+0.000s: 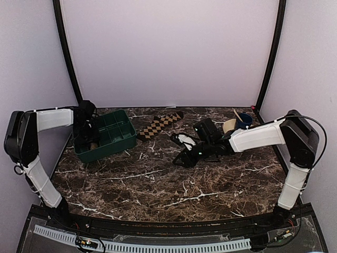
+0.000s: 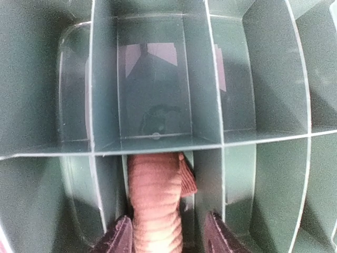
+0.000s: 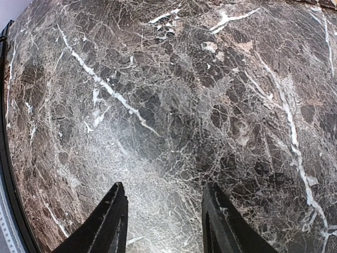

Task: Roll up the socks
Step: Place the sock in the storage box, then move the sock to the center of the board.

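Note:
The plain tan-brown sock (image 2: 155, 200) is rolled up and stands in a near compartment of the green tray (image 2: 158, 142). My left gripper (image 2: 167, 217) is open around it, with the left finger (image 2: 117, 237) against the roll and the right finger (image 2: 221, 234) apart from it. From above, the left gripper (image 1: 88, 138) reaches down into the tray's (image 1: 118, 138) left end, over the tan sock (image 1: 93, 147). The diamond-checkered sock (image 1: 160, 125) lies flat on the table to the right of the tray. My right gripper (image 1: 177, 149) is open and empty over bare marble (image 3: 164, 185).
A blue cup (image 1: 244, 121) with a stick in it and a roll of tape (image 1: 229, 125) stand at the back right, behind the right arm. The tray's dividers (image 2: 210, 79) form several narrow compartments. Black frame posts (image 1: 68, 52) rise at the back corners.

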